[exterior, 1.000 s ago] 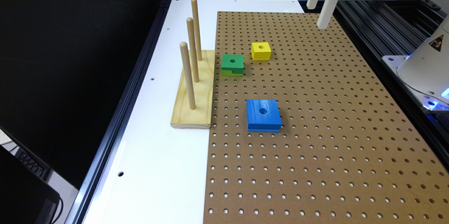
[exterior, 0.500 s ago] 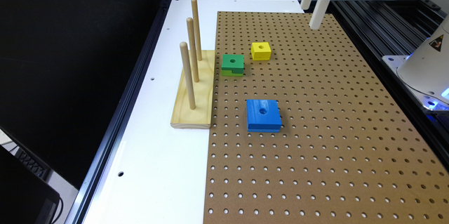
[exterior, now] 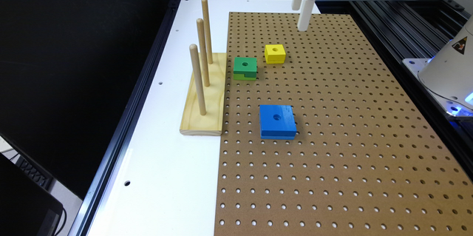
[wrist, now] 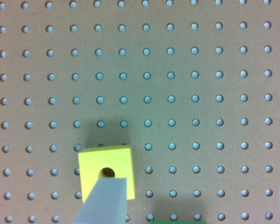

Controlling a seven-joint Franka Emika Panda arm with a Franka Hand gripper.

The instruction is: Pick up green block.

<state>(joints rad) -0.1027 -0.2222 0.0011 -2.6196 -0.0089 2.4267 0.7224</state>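
Brown pegboard [exterior: 332, 136]: perforated sheet on a white table [exterior: 166, 177]; it carries all three blocks.
Writing: nothing readable; a yellow triangular warning sticker [exterior: 459, 44] sits on the white robot base [exterior: 449, 77] at the exterior view's right, its symbol too small to make out.
Green block [exterior: 245, 68]: flat on the pegboard near its edge, just beside the wooden peg stand [exterior: 205, 95], round hole facing up, lighter notched layer underneath. In the wrist view a thin green strip [wrist: 177, 222] of it shows at the frame edge.
Gripper [exterior: 301, 8]: raised above the far end of the pegboard, well apart from the green block and holding nothing. In the wrist view one pale finger [wrist: 105, 200] overlaps the yellow block and the other shows at the frame's side, with a wide gap between them, so the jaws stand spread.
Block to gripper: the green block lies nearer the camera and toward the exterior view's left of the gripper, with the yellow block [exterior: 275, 53] between them.
Blue block [exterior: 277, 121]: larger and flat, nearer the camera, well apart from the green one.
Change: compared with half a second ago, the gripper has shifted toward the exterior view's left, closer to the yellow block; the three blocks and the stand lie where they were.
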